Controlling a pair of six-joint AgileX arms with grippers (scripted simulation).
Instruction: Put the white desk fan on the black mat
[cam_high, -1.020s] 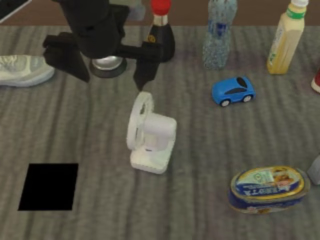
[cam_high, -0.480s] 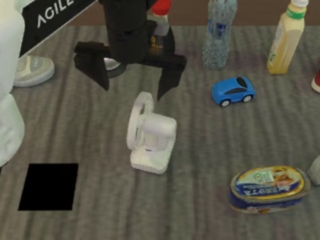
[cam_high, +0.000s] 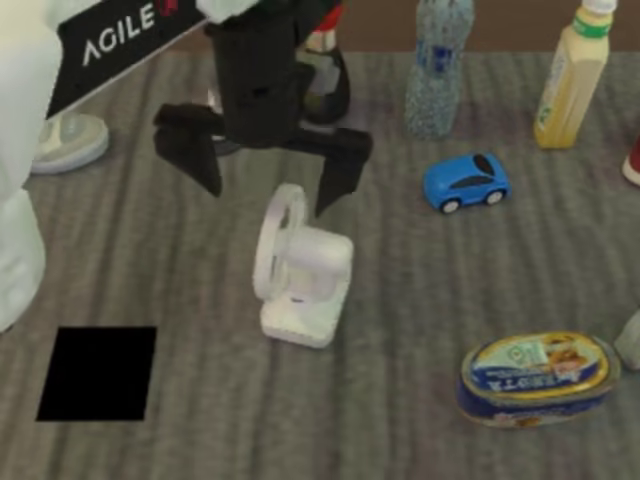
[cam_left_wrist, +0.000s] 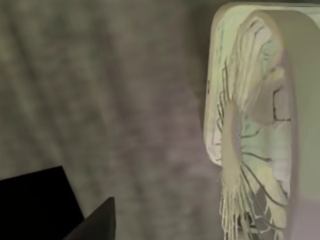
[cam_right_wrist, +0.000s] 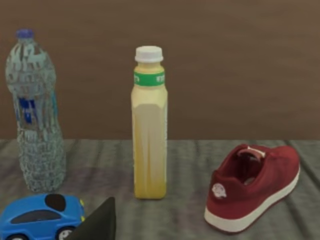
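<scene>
The white desk fan (cam_high: 298, 268) stands upright near the table's middle, well apart from the black mat (cam_high: 97, 372), which lies toward the near left of the fan. The left gripper (cam_high: 265, 175) hovers just behind the fan's ring grille, jaws spread wide and holding nothing. Procedure: lower squarely, one finger on each side of the grille and housing, centred, before closing. The right arm is parked outside the top view.

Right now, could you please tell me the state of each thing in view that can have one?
left gripper: open, above the fan's ring, holding nothing
white desk fan: upright on the table, not gripped, off the mat
black mat: flat, nothing on it
blue toy car: on its wheels
yellow juice bottle: upright, capped
clear water bottle: upright, capped
red sneaker: sole down
right gripper: only a fingertip in view, holding nothing
</scene>
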